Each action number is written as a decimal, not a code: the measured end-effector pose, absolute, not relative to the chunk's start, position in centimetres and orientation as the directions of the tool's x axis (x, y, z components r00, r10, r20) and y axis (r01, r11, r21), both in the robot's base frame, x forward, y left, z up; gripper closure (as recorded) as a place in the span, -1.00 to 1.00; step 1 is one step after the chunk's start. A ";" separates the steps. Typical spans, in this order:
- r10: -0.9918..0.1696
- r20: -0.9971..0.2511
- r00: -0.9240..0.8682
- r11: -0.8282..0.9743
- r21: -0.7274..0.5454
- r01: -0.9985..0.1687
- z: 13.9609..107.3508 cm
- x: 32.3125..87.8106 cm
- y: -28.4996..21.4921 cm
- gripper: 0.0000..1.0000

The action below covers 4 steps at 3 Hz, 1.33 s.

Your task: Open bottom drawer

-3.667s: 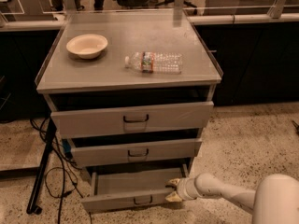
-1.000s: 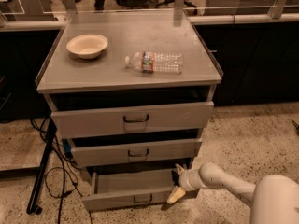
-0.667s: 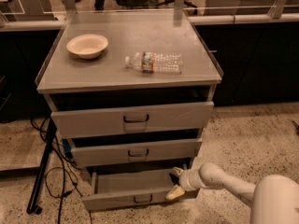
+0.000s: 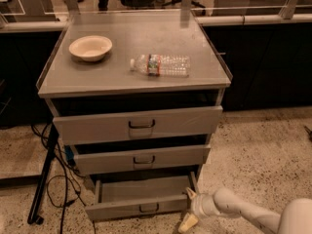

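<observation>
So the bottom drawer [image 4: 122, 207] is found at the bottom centre of the frame, pulled out well past the middle drawer [image 4: 107, 162] and top drawer [image 4: 97, 126] above it, with its plain grey inside exposed. The gripper [image 4: 189, 208] is seen at the lower right, just beside the drawer front's right end. Its fingers [image 4: 188, 223] are spread apart, one high and one low, and nothing can be made out as gripped. A bowl [image 4: 90, 48] and a plastic bottle [image 4: 161, 65] are left on the cabinet top [image 4: 117, 79].
</observation>
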<state>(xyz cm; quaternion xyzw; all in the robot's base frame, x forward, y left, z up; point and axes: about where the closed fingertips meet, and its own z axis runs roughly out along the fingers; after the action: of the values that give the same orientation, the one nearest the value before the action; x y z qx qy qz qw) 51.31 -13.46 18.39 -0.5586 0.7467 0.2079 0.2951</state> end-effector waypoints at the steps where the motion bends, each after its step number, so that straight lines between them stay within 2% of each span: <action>1: -0.716 -0.665 -0.211 0.285 -0.003 -0.958 16.6 48.2 -13.8 -1.00; 2: -0.716 -0.665 -0.211 0.285 -0.003 -0.958 16.6 48.2 -13.8 -1.00; 3: -0.716 -0.665 -0.211 0.285 -0.003 -0.958 16.6 48.2 -13.8 -0.62; 4: -0.716 -0.665 -0.211 0.285 -0.003 -0.958 16.6 48.2 -13.8 0.00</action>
<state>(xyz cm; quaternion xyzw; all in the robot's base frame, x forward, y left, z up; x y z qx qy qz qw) 48.24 -13.75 16.61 -0.5591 0.7489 0.2116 0.2861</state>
